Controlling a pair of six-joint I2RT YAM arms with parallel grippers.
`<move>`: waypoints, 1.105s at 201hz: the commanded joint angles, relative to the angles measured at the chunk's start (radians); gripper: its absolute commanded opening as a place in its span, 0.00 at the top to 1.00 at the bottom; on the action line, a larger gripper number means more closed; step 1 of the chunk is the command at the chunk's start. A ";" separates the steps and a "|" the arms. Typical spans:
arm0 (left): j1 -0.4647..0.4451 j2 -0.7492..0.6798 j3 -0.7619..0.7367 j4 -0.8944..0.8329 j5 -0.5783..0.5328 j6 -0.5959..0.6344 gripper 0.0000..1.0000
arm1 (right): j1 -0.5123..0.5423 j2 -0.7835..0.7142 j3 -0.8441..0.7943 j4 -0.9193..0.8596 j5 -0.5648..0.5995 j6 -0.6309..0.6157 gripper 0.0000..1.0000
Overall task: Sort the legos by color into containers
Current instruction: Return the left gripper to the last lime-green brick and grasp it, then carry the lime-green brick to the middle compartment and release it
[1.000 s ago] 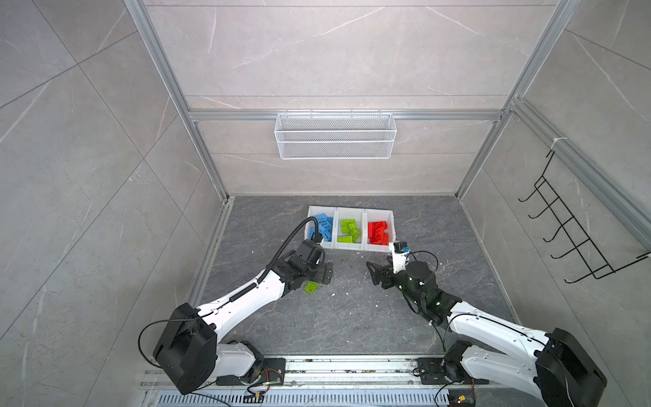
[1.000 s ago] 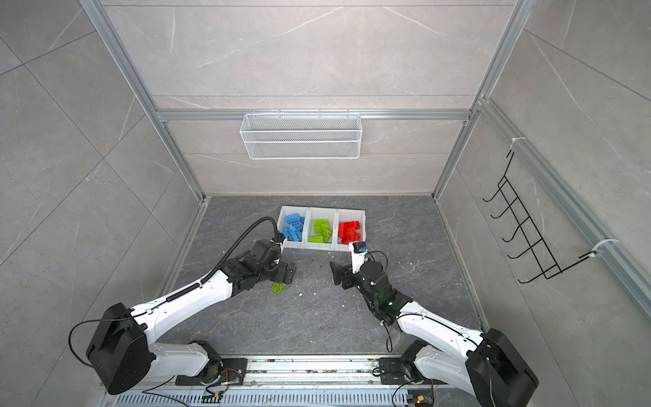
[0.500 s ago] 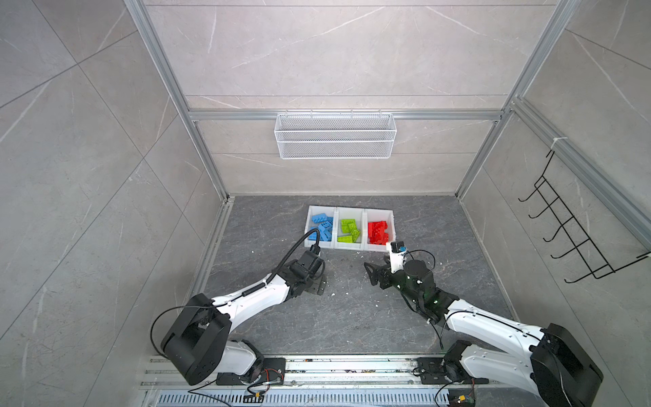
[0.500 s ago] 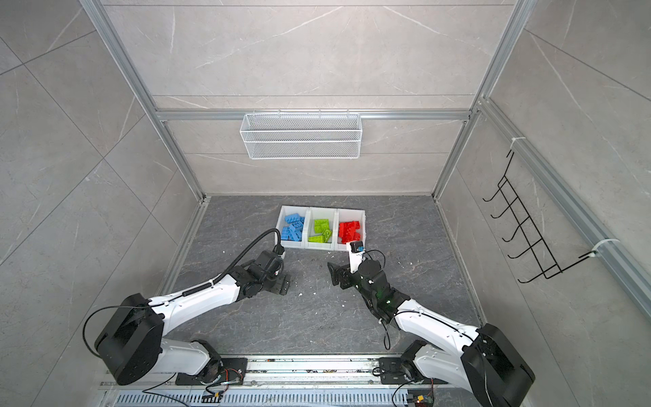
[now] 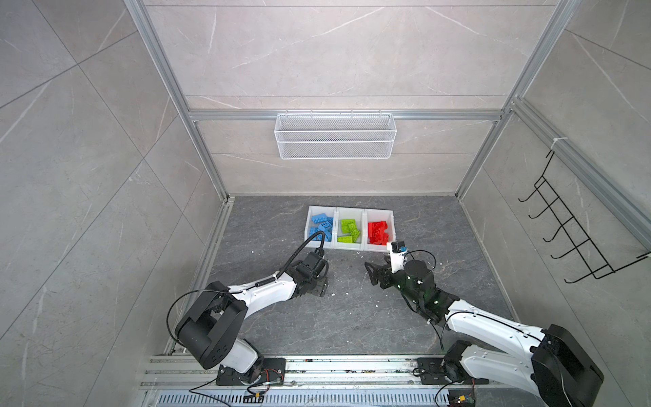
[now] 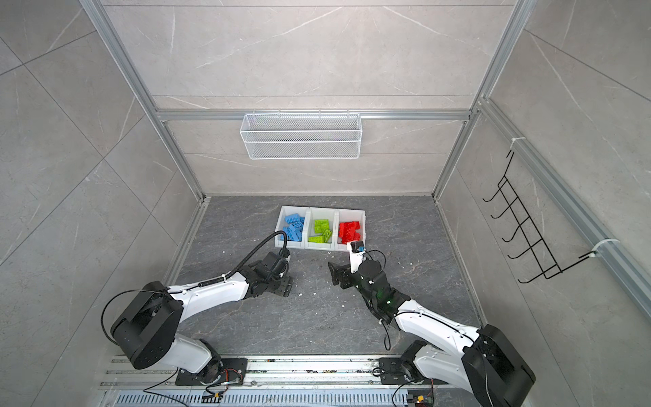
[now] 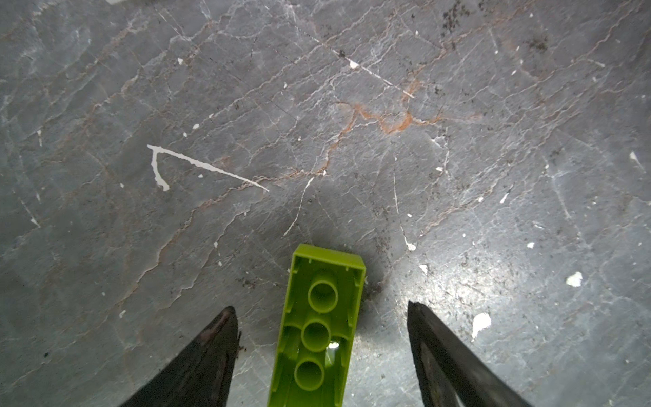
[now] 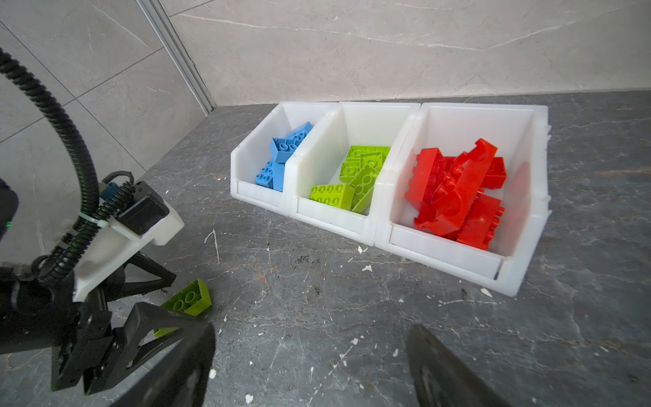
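Observation:
A lime green lego (image 7: pixel 318 327) lies upside down on the dark floor, its hollow underside facing the left wrist camera. My left gripper (image 7: pixel 320 306) is lowered over it, open, with a gap on each side between the fingers (image 7: pixel 211 352) and the brick. The right wrist view shows the same brick (image 8: pixel 188 301); my left gripper (image 5: pixel 318 282) hides it in both top views. My right gripper (image 5: pixel 373 273) hovers open and empty (image 8: pixel 313 329) in front of the containers (image 8: pixel 327 218). These hold blue legos (image 8: pixel 281 158), green legos (image 8: pixel 359 176) and red legos (image 8: pixel 458 190).
A white wire basket (image 5: pixel 334 137) hangs on the back wall. A black hook rack (image 5: pixel 570 229) is on the right wall. White chips are scattered on the floor. The two arm bases sit on a metal rail (image 5: pixel 317 366) at the front edge.
My left gripper has come down over the green brick, which lay beside it before, and its jaws have narrowed. The right arm has barely moved.

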 commanded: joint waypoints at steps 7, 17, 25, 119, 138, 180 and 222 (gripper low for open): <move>-0.001 0.004 0.013 0.028 0.006 -0.015 0.27 | 0.005 -0.023 0.016 0.003 0.028 -0.005 0.13; -0.001 0.007 0.014 0.030 0.007 -0.017 0.29 | 0.005 -0.023 0.017 0.002 0.028 -0.005 0.13; -0.001 0.010 0.014 0.030 0.008 -0.018 0.31 | 0.004 -0.023 0.017 0.002 0.028 -0.005 0.13; -0.001 0.059 0.010 0.049 -0.001 -0.020 0.39 | 0.005 -0.026 0.024 -0.009 0.030 -0.008 0.13; -0.001 0.071 0.014 0.048 -0.001 -0.018 0.40 | 0.004 -0.023 0.025 -0.011 0.028 -0.008 0.13; -0.001 0.083 0.024 0.046 -0.002 -0.017 0.53 | 0.005 -0.027 0.025 -0.014 0.030 -0.011 0.13; -0.001 0.079 0.056 0.013 -0.016 -0.015 0.73 | 0.005 -0.039 0.025 -0.017 0.032 -0.011 0.13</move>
